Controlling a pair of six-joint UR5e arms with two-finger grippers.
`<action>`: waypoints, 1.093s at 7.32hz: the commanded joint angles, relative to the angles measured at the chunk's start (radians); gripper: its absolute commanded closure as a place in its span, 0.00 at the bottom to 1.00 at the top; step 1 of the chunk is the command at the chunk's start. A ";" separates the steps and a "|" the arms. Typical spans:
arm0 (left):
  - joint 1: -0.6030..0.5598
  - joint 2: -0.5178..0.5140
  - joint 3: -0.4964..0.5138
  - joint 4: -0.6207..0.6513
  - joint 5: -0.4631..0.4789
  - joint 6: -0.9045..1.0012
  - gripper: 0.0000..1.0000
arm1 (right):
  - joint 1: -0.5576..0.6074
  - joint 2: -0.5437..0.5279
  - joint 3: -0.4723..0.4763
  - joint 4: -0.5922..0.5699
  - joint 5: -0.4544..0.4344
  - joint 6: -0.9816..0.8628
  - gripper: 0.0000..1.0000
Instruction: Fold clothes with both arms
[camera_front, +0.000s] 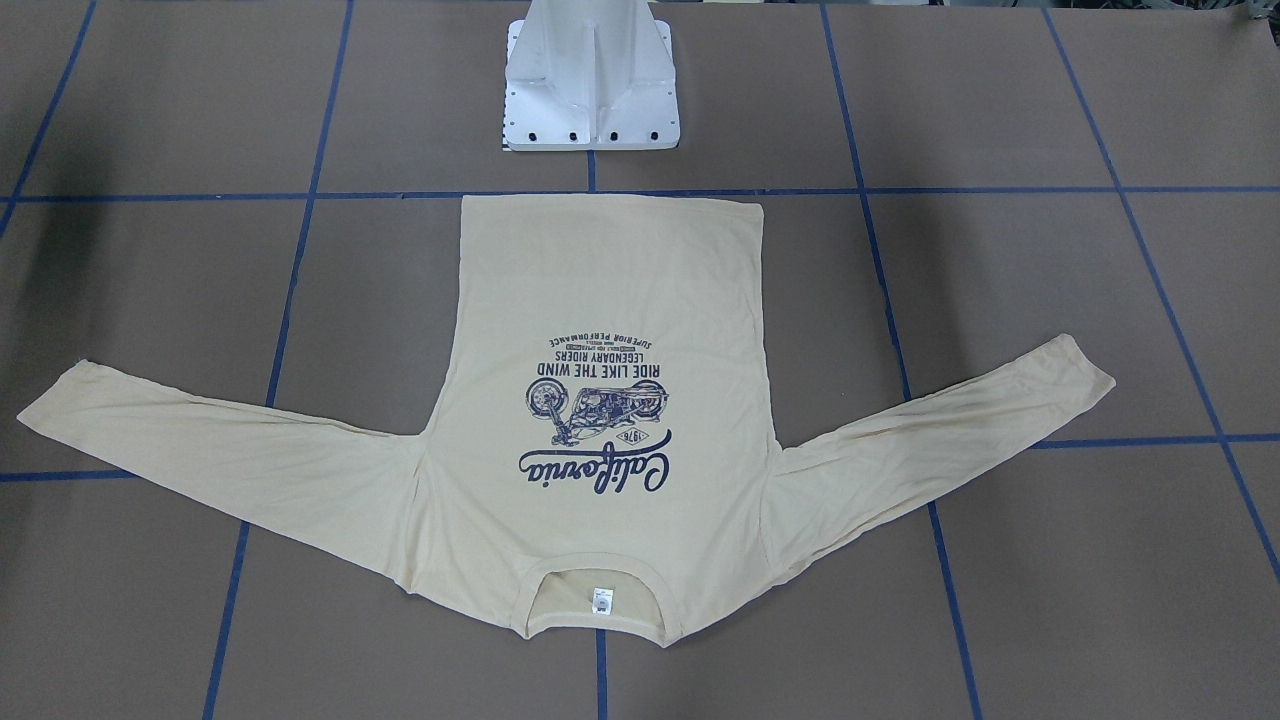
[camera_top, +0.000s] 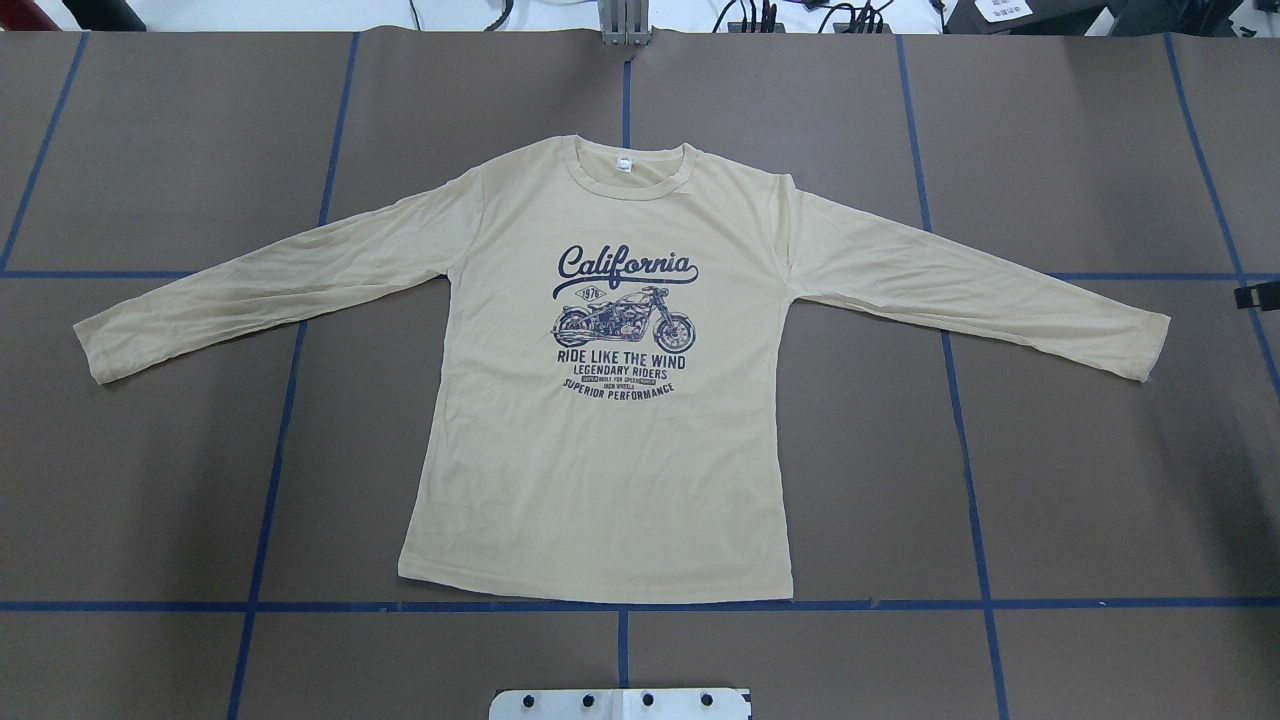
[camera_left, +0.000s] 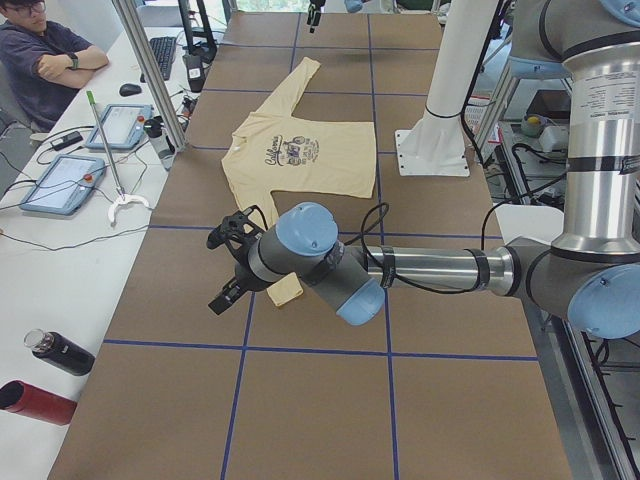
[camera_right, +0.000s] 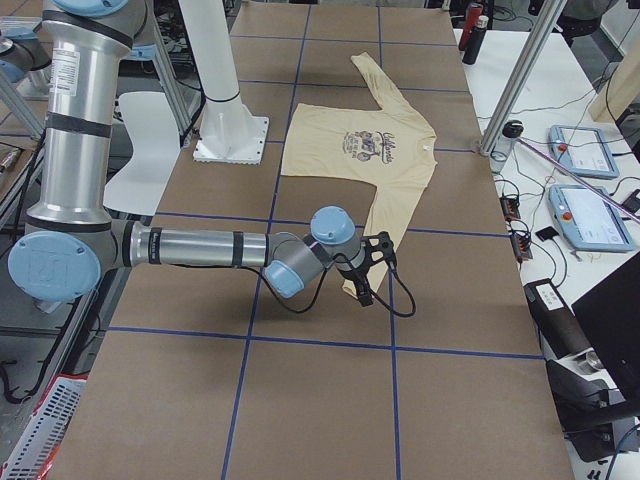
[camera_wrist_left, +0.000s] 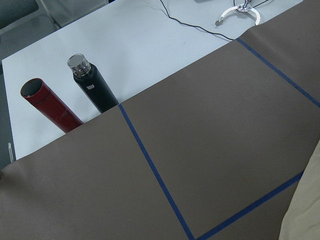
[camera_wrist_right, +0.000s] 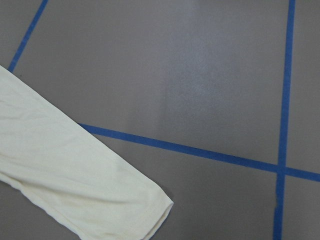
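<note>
The clothes are one cream-yellow long-sleeved T-shirt (camera_top: 600, 480) lying flat with the navy print up, both sleeves spread and the collar away from the robot's base. It also shows in the front-facing view (camera_front: 600, 290). My left gripper (camera_left: 220, 268) hangs well above the table at the cuff of the near sleeve (camera_left: 285, 290). My right gripper (camera_right: 371, 270) hovers by the other cuff (camera_wrist_right: 125, 210). Both grippers show only in the side views, and they are open. Neither visibly holds any cloth.
The white pedestal base (camera_front: 590, 90) stands behind the shirt's hem. A red bottle (camera_wrist_left: 50, 107) and a black bottle (camera_wrist_left: 95, 90) stand on the white side table past the left end. Tablets (camera_left: 60, 180) and a seated person (camera_left: 45, 60) are there too.
</note>
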 joint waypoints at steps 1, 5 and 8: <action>0.000 0.002 -0.001 -0.003 0.001 0.000 0.01 | -0.093 0.031 -0.141 0.166 -0.060 0.112 0.05; 0.000 0.008 0.000 -0.003 0.002 0.002 0.01 | -0.159 0.059 -0.182 0.167 -0.111 0.126 0.11; 0.000 0.011 0.002 -0.003 0.002 0.003 0.01 | -0.173 0.136 -0.251 0.167 -0.119 0.140 0.18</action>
